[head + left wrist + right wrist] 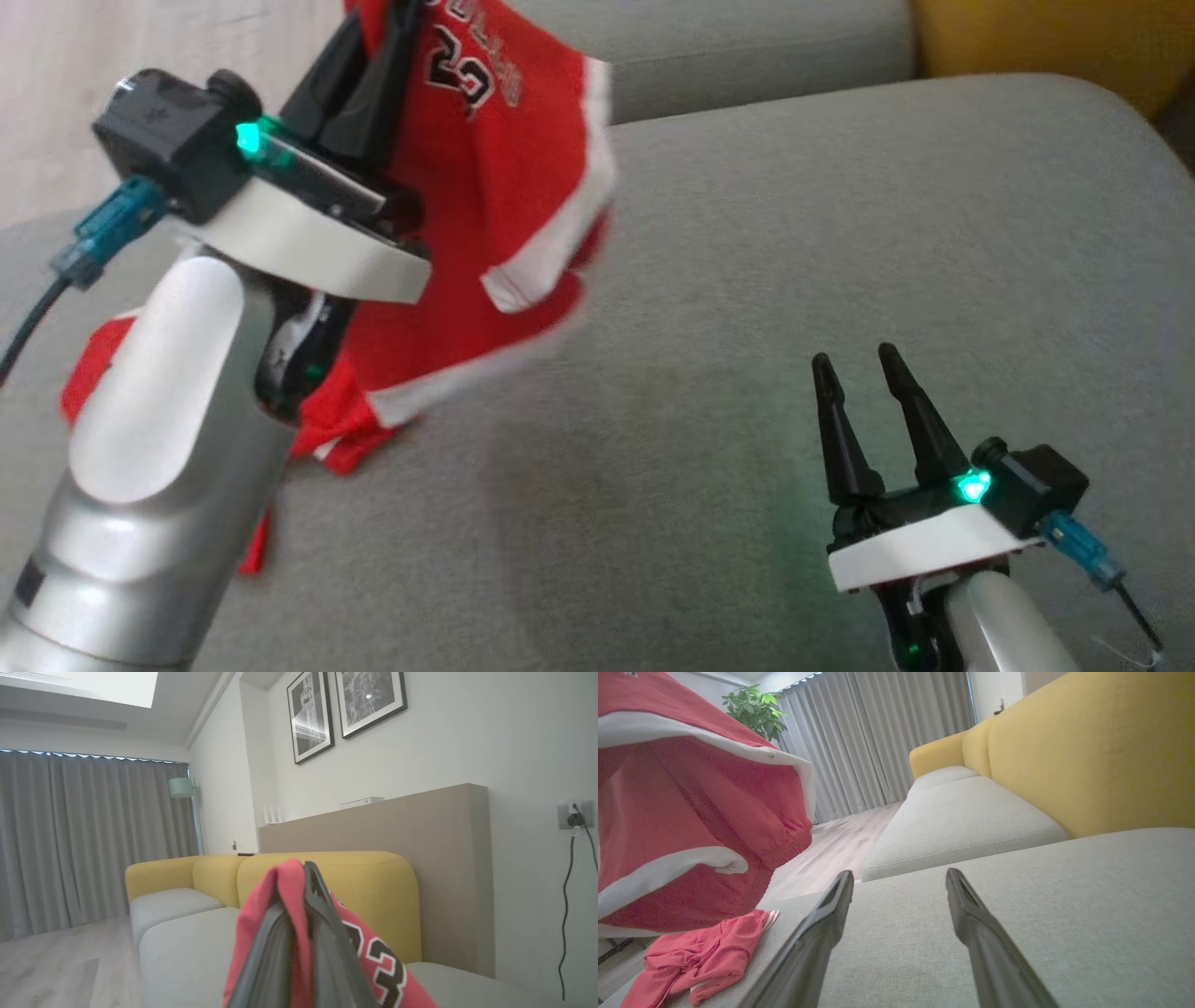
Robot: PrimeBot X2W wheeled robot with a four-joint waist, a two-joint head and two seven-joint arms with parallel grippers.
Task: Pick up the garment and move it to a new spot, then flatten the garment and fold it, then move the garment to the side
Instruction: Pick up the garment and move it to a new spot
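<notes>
**Living-room sofa.** Nearest the robot, the right gripper (pixel 854 357) hung low over a grey cushion (pixel 747 308). Its two dark fingers were spread apart and a green light glowed at its base. The cushion's woven cover lay smooth beneath it.

On the robot's left and higher up, the left gripper (pixel 373 65) pointed upward. Its fingers were pressed together on a fold of the red jersey (pixel 504 187), pinching the cloth between them. The jersey, trimmed in white and printed with black numerals, hung in the air above the cushion, its lower edge blurred. Under it, near the cushion's left edge, a crumpled red cloth (pixel 331 439) lay on the seat. Whether it was joined to the jersey could not be told.

Beyond, a second grey seat (pixel 962 816) ran on in line with the first, both set against a rounded yellow backrest (pixel 1087 756). A pale wood floor (pixel 836 844) stretched past the sofa's open side to full-length grey curtains (pixel 878 742), with a leafy plant (pixel 754 711) before them.

Behind the sofa rose a beige partition (pixel 397 858), and above it two black-framed pictures (pixel 345 709) hung on the white wall. A pale green lamp (pixel 181 787) stood in the corner by the curtains. Farther along the wall, a black cable (pixel 567 905) dropped from a socket (pixel 573 815).
</notes>
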